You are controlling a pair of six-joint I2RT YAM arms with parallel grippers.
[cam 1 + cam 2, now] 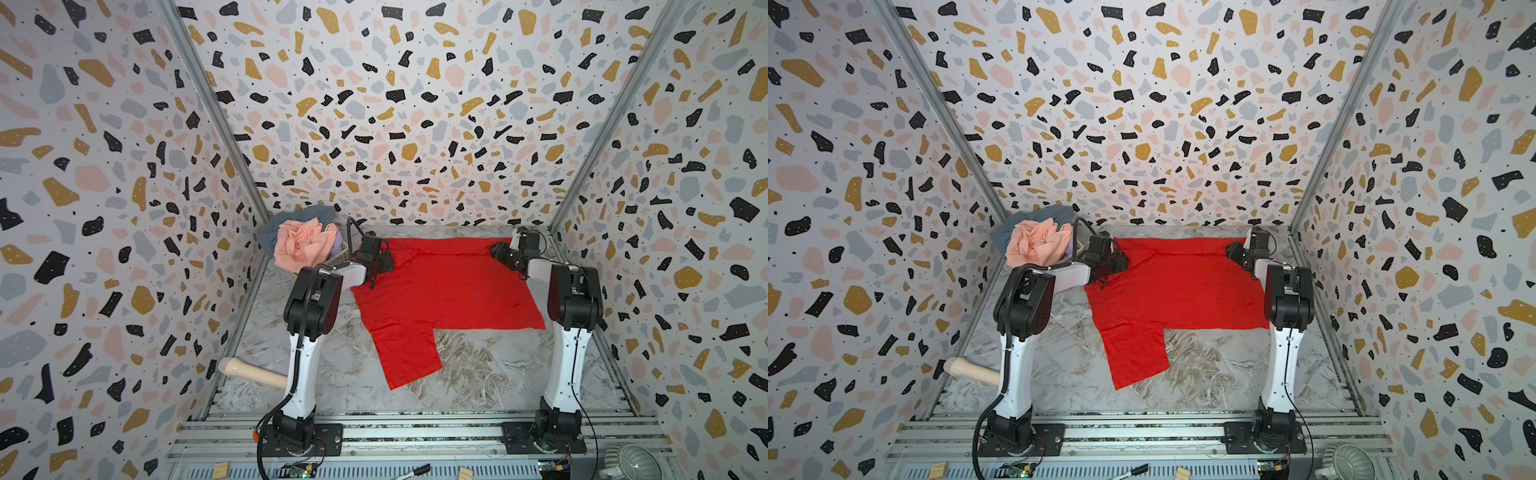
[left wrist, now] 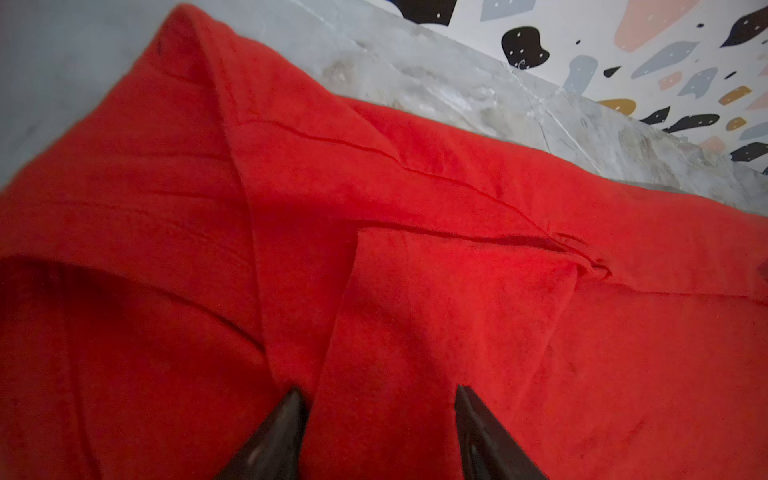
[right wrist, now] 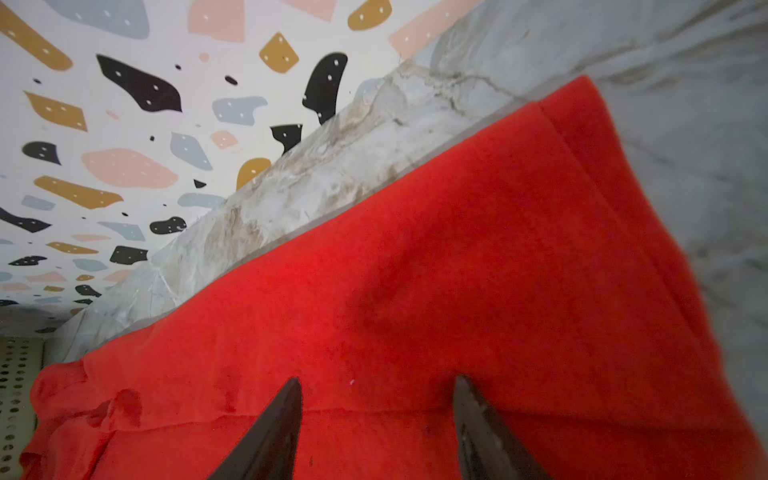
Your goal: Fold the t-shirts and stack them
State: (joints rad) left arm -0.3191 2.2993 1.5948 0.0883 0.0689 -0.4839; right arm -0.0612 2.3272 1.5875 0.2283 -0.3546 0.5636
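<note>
A bright red t-shirt point(image 1: 444, 286) point(image 1: 1175, 286) lies spread flat on the marble table, one sleeve reaching toward the front. My left gripper point(image 1: 385, 258) point(image 1: 1121, 262) hovers low over its far left corner, where the cloth is folded and creased point(image 2: 415, 208). The left gripper point(image 2: 378, 388) is open, its fingers apart above the cloth. My right gripper point(image 1: 496, 250) point(image 1: 1232, 250) sits over the far right corner. It too is open point(image 3: 377, 379), with flat red cloth point(image 3: 457, 270) under the fingertips. Peach-pink point(image 1: 301, 245), slate grey-blue point(image 1: 282, 226) and lilac point(image 1: 338, 244) t-shirts are heaped in the basket.
The pale lattice basket point(image 1: 340, 258) stands in the far left corner, close behind the left arm. A beige wooden handle point(image 1: 249, 372) pokes in from the left wall. Patterned walls close three sides. A white ribbed bowl point(image 1: 629, 461) and a marker point(image 1: 415, 471) lie beyond the front rail.
</note>
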